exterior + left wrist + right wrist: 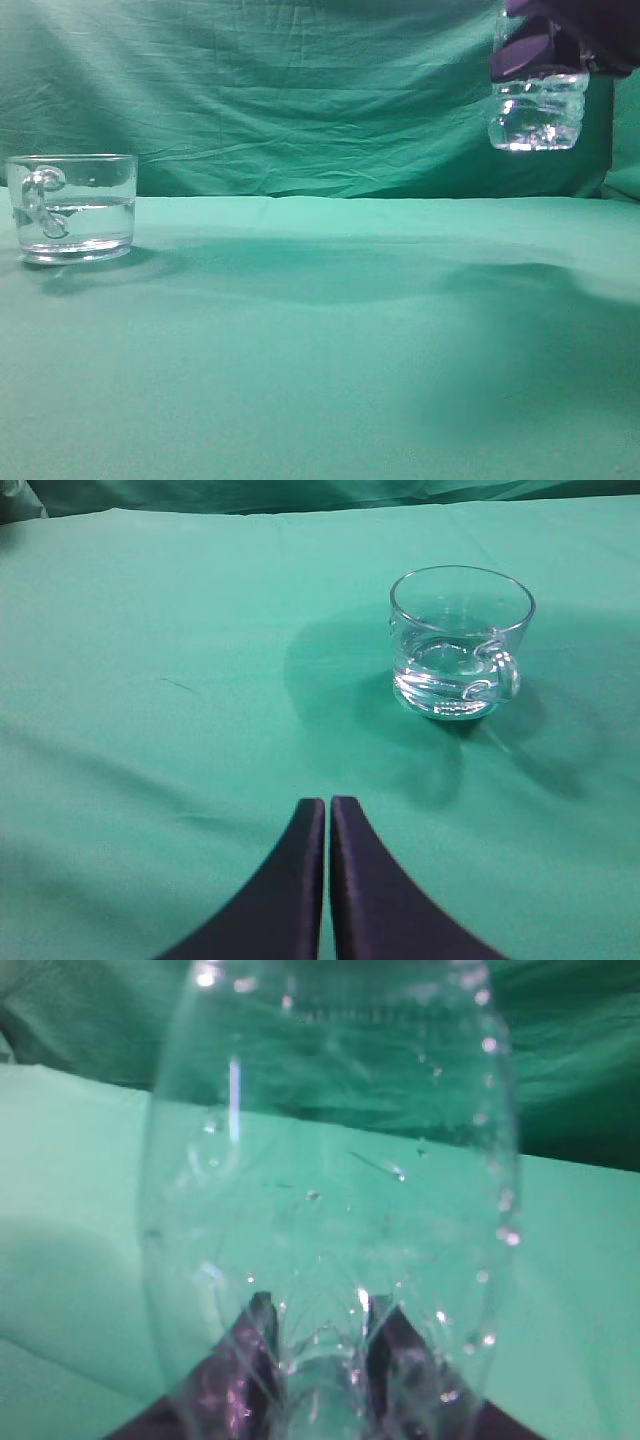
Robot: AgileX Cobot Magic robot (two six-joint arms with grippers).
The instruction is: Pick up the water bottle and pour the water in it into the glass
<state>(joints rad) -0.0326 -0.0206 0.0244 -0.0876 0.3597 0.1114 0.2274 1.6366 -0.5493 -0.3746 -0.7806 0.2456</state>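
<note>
The glass (pixel 72 207), a short clear mug with a curved handle, stands on the green cloth at the far left and holds water (pixel 78 222) to about half its height. It also shows in the left wrist view (pixel 460 640), ahead and right of my left gripper (pixel 328 805), which is shut and empty. My right gripper (pixel 560 45) is shut on the water bottle (pixel 538 110) and holds it high above the table at the top right; only its lower ribbed end shows. In the right wrist view the water bottle (pixel 330 1190) fills the frame between the fingers (pixel 318 1310).
A green cloth (pixel 330 340) covers the table and hangs as a backdrop (pixel 300 90). The bottle's and arm's shadow lies on the cloth at the right.
</note>
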